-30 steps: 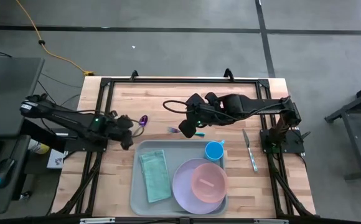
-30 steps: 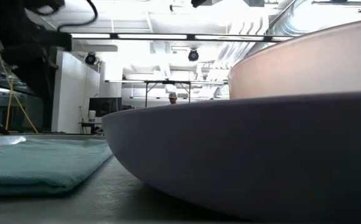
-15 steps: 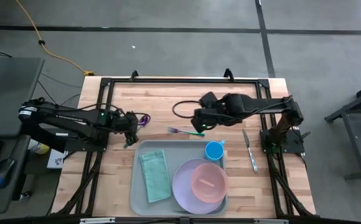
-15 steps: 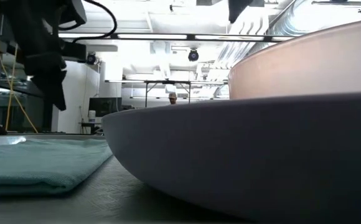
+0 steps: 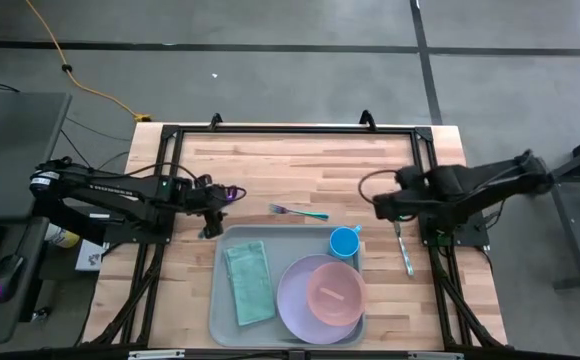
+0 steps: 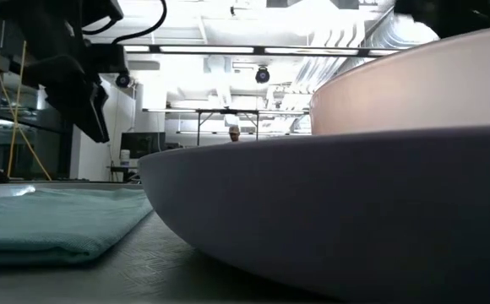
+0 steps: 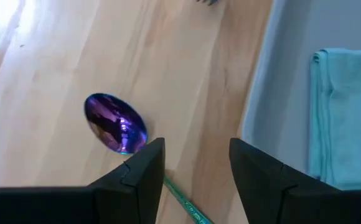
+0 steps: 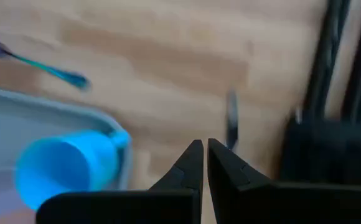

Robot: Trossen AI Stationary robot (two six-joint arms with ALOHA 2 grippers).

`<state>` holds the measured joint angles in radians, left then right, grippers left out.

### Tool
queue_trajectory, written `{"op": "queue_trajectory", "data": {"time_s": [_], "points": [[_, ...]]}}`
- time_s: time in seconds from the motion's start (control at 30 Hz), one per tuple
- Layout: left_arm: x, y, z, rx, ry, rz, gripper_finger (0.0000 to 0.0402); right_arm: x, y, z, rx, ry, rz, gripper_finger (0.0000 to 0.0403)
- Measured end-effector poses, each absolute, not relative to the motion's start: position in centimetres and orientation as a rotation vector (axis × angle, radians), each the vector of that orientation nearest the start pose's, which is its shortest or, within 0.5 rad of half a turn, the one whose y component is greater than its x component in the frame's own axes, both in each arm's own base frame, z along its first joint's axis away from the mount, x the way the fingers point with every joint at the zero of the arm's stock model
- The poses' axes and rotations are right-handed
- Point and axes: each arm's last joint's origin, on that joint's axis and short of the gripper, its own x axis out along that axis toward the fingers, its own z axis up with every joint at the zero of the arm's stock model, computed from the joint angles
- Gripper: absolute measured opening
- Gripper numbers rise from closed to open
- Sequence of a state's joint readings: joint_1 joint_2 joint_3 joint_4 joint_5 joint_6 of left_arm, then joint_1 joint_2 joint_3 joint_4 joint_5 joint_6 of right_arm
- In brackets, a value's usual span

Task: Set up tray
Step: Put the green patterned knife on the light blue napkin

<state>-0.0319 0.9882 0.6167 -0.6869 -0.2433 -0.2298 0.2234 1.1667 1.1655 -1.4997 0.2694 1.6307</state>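
The left tool hangs with fingers apart by the spoon — drop straight down, pinch its handle, then lift. The right tool, fingers together, moves near the knife.

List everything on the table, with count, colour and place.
tray: one, grey-blue, near middle of the table.
cloth: one, teal, folded, on the tray's left part.
plate: one, lavender, on the tray's right part.
bowl: one, pink, on the plate.
cup: one, blue, tray's far right corner.
fork: one, teal handle, on the wood beyond the tray.
spoon: one, iridescent purple, by the left gripper.
knife: one, silver, right of the tray.
left gripper: open, over the spoon's handle.
right gripper: shut, near the knife.
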Motion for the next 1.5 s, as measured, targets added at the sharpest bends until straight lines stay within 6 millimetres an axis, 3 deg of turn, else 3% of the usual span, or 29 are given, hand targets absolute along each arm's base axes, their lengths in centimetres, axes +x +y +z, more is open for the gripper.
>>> {"op": "queue_trajectory", "data": {"time_s": [0.2,0.47,0.7,1.1,1.5], "points": [[17.3,0.0,20.8,-0.059,1.017,0.263,0.0211,16.0,4.6,27.4,1.136,1.252,-1.166,0.0],[17.6,-0.1,21.0,-0.045,0.989,0.204,0.0211,16.6,7.0,22.5,1.211,1.32,-1.13,0.0],[17.5,-0.1,21.0,-0.03,0.996,0.194,0.0211,15.7,7.9,19.5,1.225,1.383,-1.157,0.0],[17.5,-0.2,21.0,-0.036,1.0,0.167,0.0211,15.3,8.0,19.0,1.191,1.378,-1.165,0.0018],[17.5,-0.2,21.0,-0.041,1.002,0.159,0.0211,14.9,7.8,17.4,1.229,1.382,-1.19,0.015]]}}
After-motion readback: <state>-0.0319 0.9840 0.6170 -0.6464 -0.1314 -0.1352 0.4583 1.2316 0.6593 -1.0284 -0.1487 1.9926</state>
